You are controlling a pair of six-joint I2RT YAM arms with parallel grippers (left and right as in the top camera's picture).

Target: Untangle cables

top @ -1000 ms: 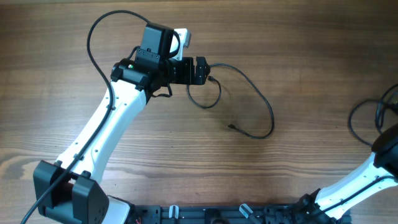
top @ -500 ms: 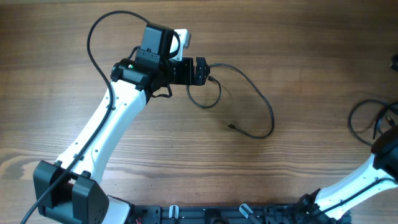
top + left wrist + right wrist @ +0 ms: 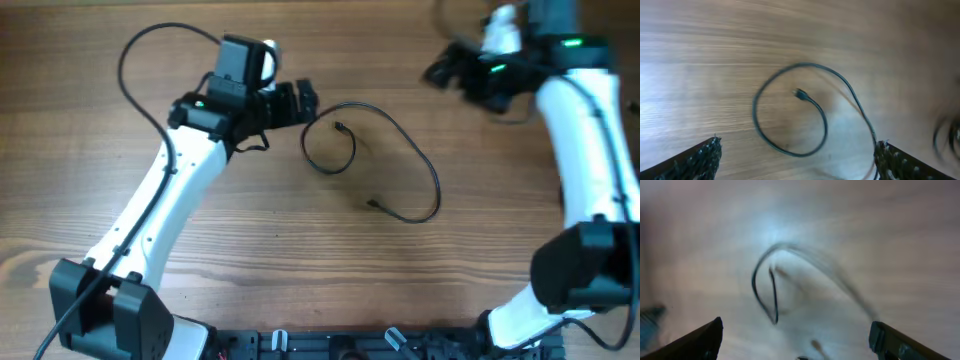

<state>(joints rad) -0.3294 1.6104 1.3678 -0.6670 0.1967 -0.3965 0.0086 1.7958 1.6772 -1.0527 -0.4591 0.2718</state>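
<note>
Left gripper gapes wide; right gripper likewise.

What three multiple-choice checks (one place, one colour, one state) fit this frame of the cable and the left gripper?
1. Where does the cable lie?
A. Loose on the table, near the left gripper
B. Draped over the right arm
C. Hanging off the table edge

2. What colour is the cable?
A. White
B. Black
C. Red

3. What state is the left gripper in?
A. Shut on the cable
B. Shut on nothing
C. Open, holding nothing

Key:
1 A: the overhead view shows it looped flat on the wood.
2 B: it reads as a thin dark cord in the overhead and left wrist views.
3 C: the left wrist view shows the fingers wide apart, with the cable loop on the table beyond them.
</note>
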